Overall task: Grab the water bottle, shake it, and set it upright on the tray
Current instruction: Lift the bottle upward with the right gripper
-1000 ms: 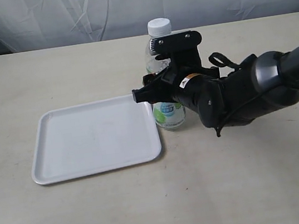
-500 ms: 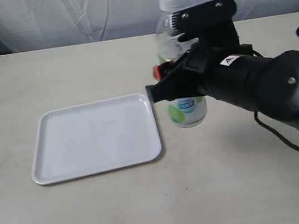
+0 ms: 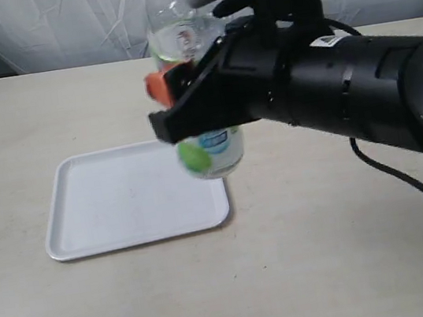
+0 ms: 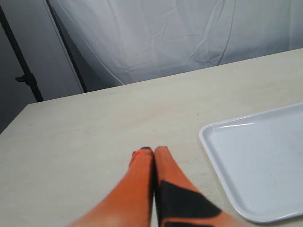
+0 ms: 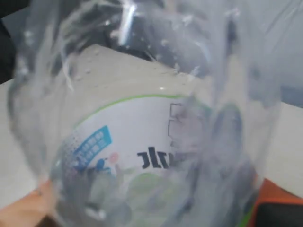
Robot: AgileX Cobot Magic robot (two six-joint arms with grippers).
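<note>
Two orange fingers (image 4: 141, 170) of the left gripper (image 4: 153, 151) lie pressed flat together with nothing between them, over bare table (image 4: 80, 137) just short of the tray (image 4: 255, 161), whose rounded corner and low raised rim show in the left wrist view. Seen from the exterior view, the tray (image 3: 134, 198) is flat, white and rectangular, and lies bare on the beige table (image 3: 99, 311). At the tray's right edge hangs the water bottle (image 3: 212, 149), lifted clear of the table and leaning a little, its base showing over the tray's far right corner. It is small and of clear plastic, with water beading inside the upper part. A white label (image 3: 221, 139) wraps the lower body, with a green circle on it. The cap is on, though the bottle's top is now out of view. The right gripper (image 3: 189, 90) is clamped across the bottle's middle, and one orange pad (image 3: 157, 84) shows on the side toward the tray. The bulky black arm (image 3: 345, 91) stretches away to the right of the tray. In the right wrist view the bottle (image 5: 142, 94) fills the frame, blurred, its label (image 5: 137, 137) white with a green border, dark characters and a blue patch.
</note>
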